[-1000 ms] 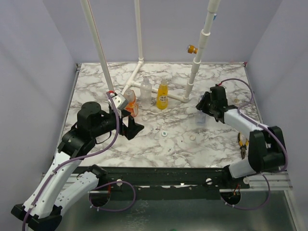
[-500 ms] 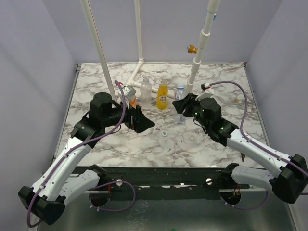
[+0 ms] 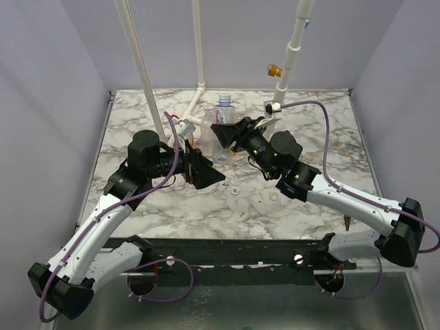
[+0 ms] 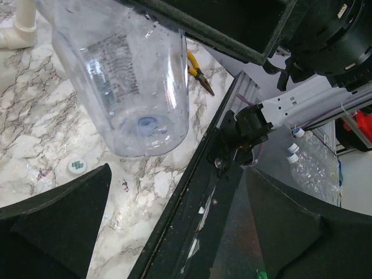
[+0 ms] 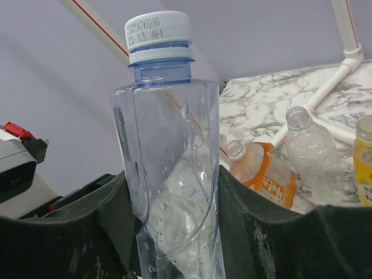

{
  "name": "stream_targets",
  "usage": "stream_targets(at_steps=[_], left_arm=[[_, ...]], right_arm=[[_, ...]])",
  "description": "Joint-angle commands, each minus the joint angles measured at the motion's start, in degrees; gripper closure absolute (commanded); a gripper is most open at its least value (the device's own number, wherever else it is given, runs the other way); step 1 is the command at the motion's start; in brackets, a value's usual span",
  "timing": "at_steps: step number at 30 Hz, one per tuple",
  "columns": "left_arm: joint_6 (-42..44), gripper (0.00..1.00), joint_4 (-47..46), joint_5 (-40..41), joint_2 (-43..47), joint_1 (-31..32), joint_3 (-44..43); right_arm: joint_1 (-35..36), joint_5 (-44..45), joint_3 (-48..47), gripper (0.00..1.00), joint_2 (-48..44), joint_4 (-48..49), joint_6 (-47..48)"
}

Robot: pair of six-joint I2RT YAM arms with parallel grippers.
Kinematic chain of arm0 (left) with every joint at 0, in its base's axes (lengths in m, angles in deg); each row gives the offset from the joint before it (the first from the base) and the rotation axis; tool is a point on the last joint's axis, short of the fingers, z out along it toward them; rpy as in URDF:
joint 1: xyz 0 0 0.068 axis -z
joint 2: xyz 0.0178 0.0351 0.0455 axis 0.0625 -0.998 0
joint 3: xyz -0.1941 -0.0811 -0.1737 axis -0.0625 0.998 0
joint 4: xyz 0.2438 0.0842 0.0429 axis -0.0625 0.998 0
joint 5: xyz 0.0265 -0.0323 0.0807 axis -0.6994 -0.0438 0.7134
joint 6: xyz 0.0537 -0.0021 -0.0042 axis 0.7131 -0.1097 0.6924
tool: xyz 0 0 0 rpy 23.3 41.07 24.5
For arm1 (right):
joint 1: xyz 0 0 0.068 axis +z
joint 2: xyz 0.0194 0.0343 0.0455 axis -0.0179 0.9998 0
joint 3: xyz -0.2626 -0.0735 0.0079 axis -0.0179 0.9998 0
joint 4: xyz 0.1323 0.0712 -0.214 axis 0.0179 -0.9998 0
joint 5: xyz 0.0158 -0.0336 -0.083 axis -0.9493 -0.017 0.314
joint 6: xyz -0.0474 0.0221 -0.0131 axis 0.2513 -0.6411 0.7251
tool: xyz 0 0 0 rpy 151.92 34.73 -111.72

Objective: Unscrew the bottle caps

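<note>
Gripping the clear, blue-labelled plastic bottle point(image 5: 174, 192) around its body, the right gripper point(image 3: 229, 133) has both black fingers closed on the walls well below the neck. It carries the bottle roughly upright over the far middle of the marble-patterned table point(image 3: 309, 117), base off the surface. The ribbed white screw cap point(image 5: 158, 30) is on, above a pale blue ring. The left gripper point(image 3: 205, 170) stands wide open just to the near side of the bottle's base and touches nothing. Only droplets cling inside the bottle, so it should be very light. Its thin smooth walls will likely dent under pressure and could slip round in the fingers once the cap is twisted. The cap looks like the stiffest part, and its ribs offer purchase, so the open fingers would best close across its sides, clear of the ring. A body hold nearer the shoulder would probably resist turning better than one at mid-wall. Behind it, toward the far edge, the squat orange bottle point(image 5: 264, 174), the small clear bottle point(image 5: 311, 151) and the yellow bottle point(image 5: 365, 168) show open necks. A loose whitish cap point(image 4: 76, 166) lies on the marble.
</note>
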State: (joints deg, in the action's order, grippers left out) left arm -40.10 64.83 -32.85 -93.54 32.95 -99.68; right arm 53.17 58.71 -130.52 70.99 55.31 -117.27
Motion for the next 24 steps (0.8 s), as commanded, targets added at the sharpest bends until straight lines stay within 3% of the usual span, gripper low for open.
stream_targets(at_steps=[1,15,24], left_arm=[[-0.88,0.01,-2.4,1.34,0.72,0.06,-0.73],[4.83,0.03,-2.38,11.38,1.56,-0.01,-2.73],[3.46,0.28,-3.1,8.53,0.59,-0.01,-4.78]], right_arm=[[2.12,0.92,-2.64,0.52,2.56,5.01,1.72],[5.44,-2.54,-5.25,0.53,5.05,5.89,-0.19],[7.12,-2.64,-5.83,0.54,6.38,6.93,1.73]])
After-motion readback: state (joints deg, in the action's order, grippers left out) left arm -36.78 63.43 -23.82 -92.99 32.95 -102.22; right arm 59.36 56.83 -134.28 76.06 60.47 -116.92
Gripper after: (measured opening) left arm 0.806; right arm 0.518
